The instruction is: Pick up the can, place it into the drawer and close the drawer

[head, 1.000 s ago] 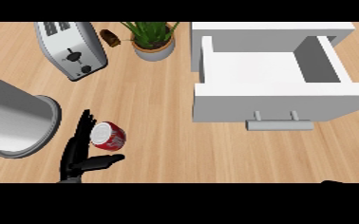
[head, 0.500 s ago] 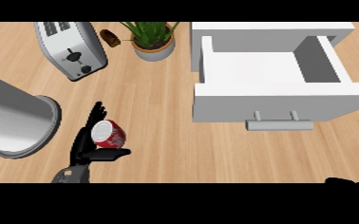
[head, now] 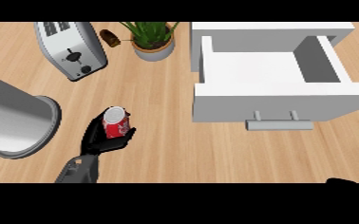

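Our left hand (head: 101, 137) has its fingers curled round the can (head: 116, 122): the pick-up step. Next we carry it up and right of the hand into the open drawer (head: 270, 71)

red can (head: 116, 123), white drawer (head: 270, 83), silver toaster (head: 70, 49)

Pretty bright and even all over; we see no glare. Shadows are soft: a faint one lies on the wooden counter (head: 175, 137) beneath the white drawer (head: 270, 92) front, and the drawer's inner right wall looks grey. The toaster (head: 70, 47) at upper left has a mild sheen. We can't pinpoint the light source.
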{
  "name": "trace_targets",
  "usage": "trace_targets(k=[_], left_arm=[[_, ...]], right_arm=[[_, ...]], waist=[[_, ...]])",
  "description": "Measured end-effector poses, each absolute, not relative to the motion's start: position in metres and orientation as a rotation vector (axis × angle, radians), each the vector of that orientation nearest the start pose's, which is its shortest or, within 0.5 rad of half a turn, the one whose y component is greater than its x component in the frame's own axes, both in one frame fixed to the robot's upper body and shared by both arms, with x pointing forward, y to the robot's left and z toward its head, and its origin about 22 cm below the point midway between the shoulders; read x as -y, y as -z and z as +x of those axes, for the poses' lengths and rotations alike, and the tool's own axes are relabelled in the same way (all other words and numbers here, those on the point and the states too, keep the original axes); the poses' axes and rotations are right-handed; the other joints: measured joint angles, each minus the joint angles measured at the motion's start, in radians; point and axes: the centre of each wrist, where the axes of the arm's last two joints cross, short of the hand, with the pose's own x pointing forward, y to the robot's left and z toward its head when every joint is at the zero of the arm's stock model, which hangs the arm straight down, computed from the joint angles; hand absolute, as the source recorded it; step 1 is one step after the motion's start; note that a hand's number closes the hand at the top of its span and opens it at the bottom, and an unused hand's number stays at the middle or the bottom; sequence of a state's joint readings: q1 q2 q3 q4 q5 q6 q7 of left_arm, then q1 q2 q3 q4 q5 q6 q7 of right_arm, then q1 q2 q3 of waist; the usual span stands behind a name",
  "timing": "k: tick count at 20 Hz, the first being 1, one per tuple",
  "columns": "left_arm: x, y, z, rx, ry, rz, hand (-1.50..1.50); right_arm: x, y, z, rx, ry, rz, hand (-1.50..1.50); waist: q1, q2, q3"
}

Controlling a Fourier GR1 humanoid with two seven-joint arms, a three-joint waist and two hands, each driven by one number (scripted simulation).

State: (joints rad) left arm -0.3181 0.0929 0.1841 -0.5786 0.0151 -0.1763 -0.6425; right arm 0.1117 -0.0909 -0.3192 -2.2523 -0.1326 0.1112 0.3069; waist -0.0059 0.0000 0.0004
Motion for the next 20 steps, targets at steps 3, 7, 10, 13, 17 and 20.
trace_targets(k=[3,7,10,13,17,20], left_arm=[[-0.264,0.136,0.270,1.540,0.005,-0.122,1.50],[-0.256,0.125,0.283,1.568,-0.006,-0.147,1.50],[-0.246,0.117,0.300,1.580,-0.054,-0.116,1.50],[-0.233,0.105,0.322,1.600,-0.092,-0.096,1.50],[-0.209,0.090,0.339,1.621,-0.097,-0.094,1.50],[-0.197,0.067,0.356,1.621,-0.066,-0.109,1.50]], right_arm=[[0.304,-0.140,0.169,1.859,0.059,-0.232,-1.50],[0.299,-0.145,0.172,1.856,0.065,-0.248,-1.50],[0.302,-0.142,0.170,1.861,0.054,-0.245,-1.50],[0.299,-0.145,0.170,1.869,0.056,-0.249,-1.50],[0.296,-0.141,0.167,1.872,0.058,-0.255,-1.50],[0.299,-0.148,0.168,1.872,0.061,-0.266,-1.50]], waist=[[0.000,0.000,-0.001],[0.002,0.000,0.000],[-0.003,0.002,-0.001],[-0.007,0.003,-0.001],[-0.005,0.002,-0.001],[0.000,-0.001,-0.001]])
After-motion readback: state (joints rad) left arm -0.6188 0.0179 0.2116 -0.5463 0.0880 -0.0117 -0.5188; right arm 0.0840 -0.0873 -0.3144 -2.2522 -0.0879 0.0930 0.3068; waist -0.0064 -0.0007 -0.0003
